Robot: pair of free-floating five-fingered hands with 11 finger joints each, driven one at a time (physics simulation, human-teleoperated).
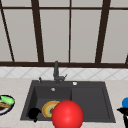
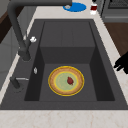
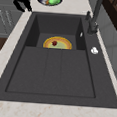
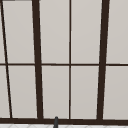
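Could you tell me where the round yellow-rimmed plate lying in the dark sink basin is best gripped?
Probably by the raised edge of the round yellow-rimmed plate, pinched from above. It lies flat on the floor of the dark sink basin, so only its rim offers purchase. The near-side edge, towards the left hand, looks least hemmed in.

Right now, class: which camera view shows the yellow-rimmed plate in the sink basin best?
The left side view: the plate lies whole and unobstructed on the basin floor, small red piece at its centre. In the right side view the basin's inner wall cuts off the near half; in the front view a red ball covers its right part.
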